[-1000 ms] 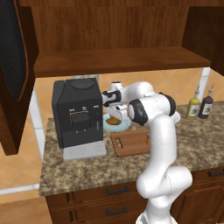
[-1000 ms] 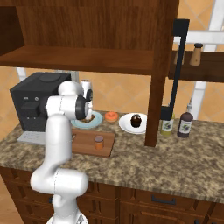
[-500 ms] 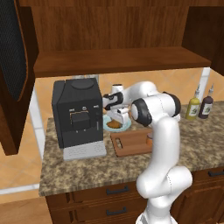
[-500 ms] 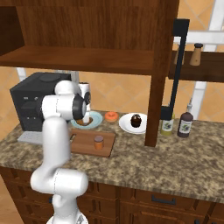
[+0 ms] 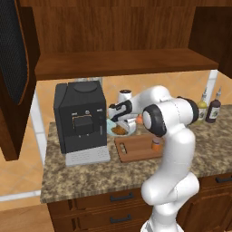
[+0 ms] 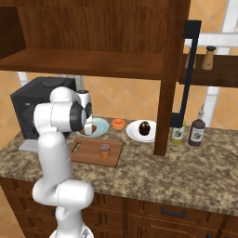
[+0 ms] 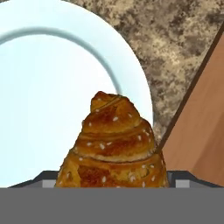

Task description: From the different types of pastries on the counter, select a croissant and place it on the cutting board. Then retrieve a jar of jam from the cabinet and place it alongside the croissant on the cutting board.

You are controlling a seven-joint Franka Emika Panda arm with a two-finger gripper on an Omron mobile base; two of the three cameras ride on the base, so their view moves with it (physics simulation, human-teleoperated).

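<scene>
Golden-brown croissant (image 7: pixel 114 148) sits between the open hand's (image 7: pixel 113 178) mostly hidden tips, its base cut off.

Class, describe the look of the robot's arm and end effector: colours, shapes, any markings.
The arm is glossy white, built of rounded tubular segments with dark grey discs at the joints. Its end effector is a small dark-and-white block with short dark fingers. No cables or markings are visible.

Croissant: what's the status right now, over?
Gripper open, straddling croissant on pale plate. Cutting board holds jar of jam. Nothing blocking.
</scene>
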